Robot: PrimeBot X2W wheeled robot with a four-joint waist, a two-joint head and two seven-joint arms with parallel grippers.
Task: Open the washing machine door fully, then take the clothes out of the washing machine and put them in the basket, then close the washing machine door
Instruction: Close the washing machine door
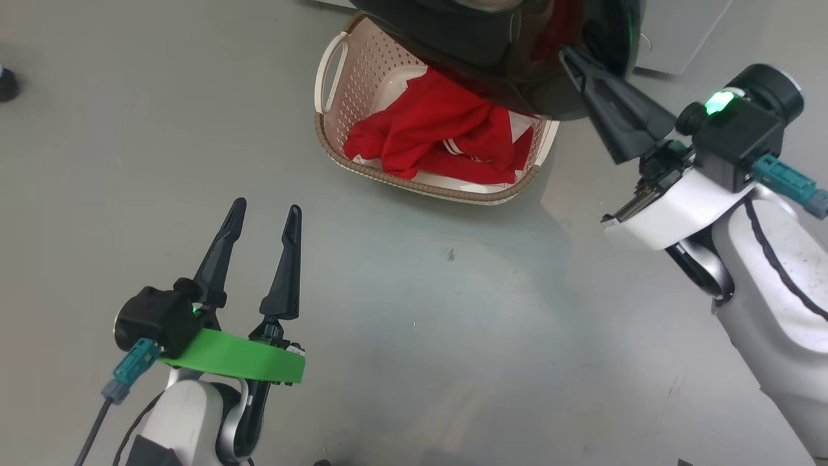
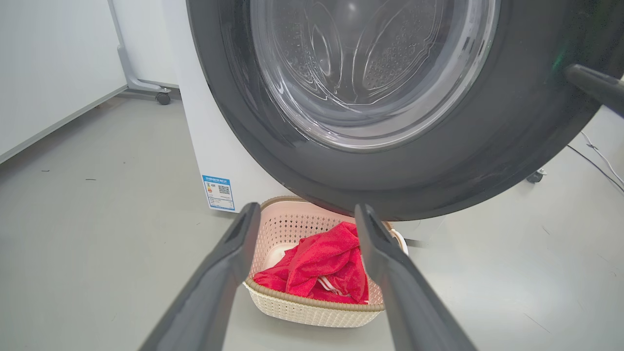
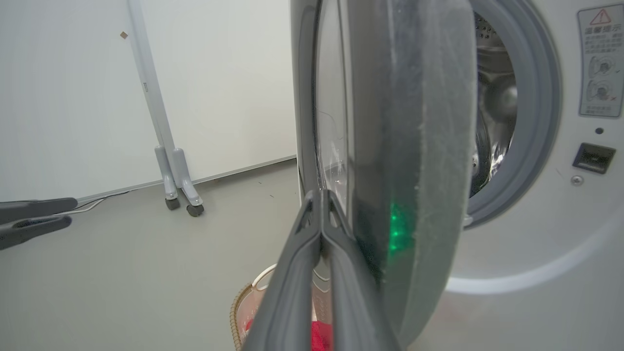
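The clothes (image 1: 446,133) lie in the basket (image 1: 420,188), so what's left is shutting the washing machine door (image 2: 487,146), which stands half open above it. Your right pincer (image 1: 569,58) is closed and empty, its tips at the door's black rim. Push there, following the swing toward the washing machine (image 3: 536,253) until it latches. Your left pincer (image 1: 266,213) hangs open and empty, well clear.
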